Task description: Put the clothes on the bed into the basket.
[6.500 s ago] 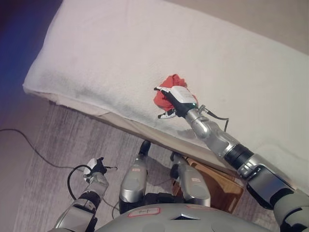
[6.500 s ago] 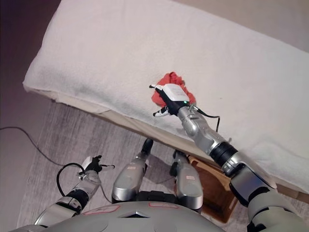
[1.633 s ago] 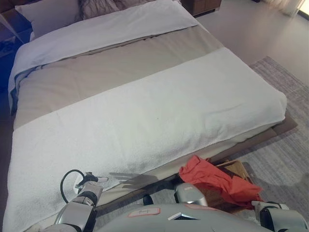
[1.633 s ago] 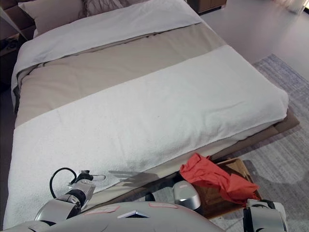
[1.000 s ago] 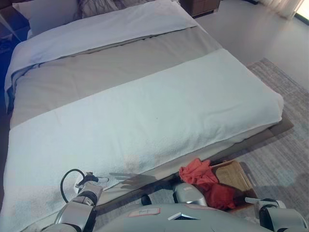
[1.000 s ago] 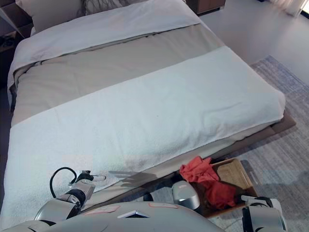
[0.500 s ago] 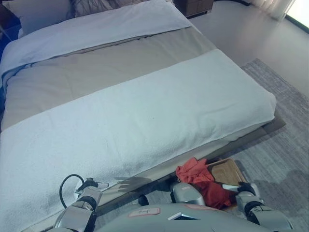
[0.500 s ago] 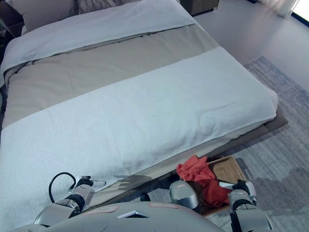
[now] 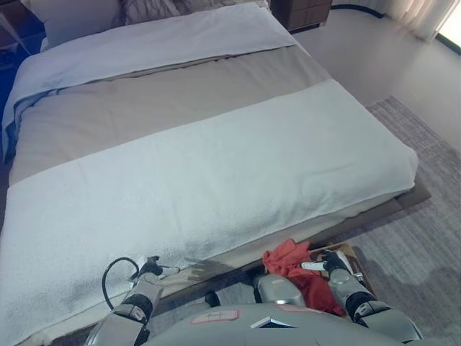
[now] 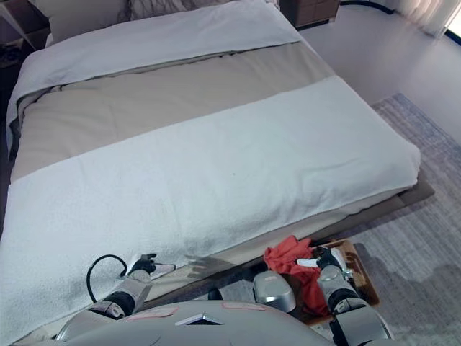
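**Red garment in the basket, right robot hand above it**

The red garment [image 10: 292,259] lies bunched in the wooden basket [image 10: 360,277] on the grey rug [image 10: 418,216], just beside the foot-side edge of the bed [image 10: 216,166]. Part of the cloth heaps up over the basket's near-left rim, so it may not be fully inside. The bed itself shows only its white blanket [image 10: 238,158], a beige sheet and a pillow at the head; no other clothes are visible on it.

The right robot hand [image 10: 324,261] hovers over the basket, right at the garment's edge. Its fingers look loosely extended, with a white tip pointing toward the cloth, and it appears to be pinching nothing, though the view is small. The left robot hand [image 9: 153,268] sits low by the bed's edge with relaxed, straight fingers, holding nothing.

The step in hand seems to be finishing the drop. To do it well, the right robot hand should lift straight up with fingers spread so no fold snags on a fingertip and gets dragged back out. If the bunched part stays draped over the rim, a gentle downward push toward the basket's middle would settle it. Avoid knocking the basket's wall, which could shift it on the rug.
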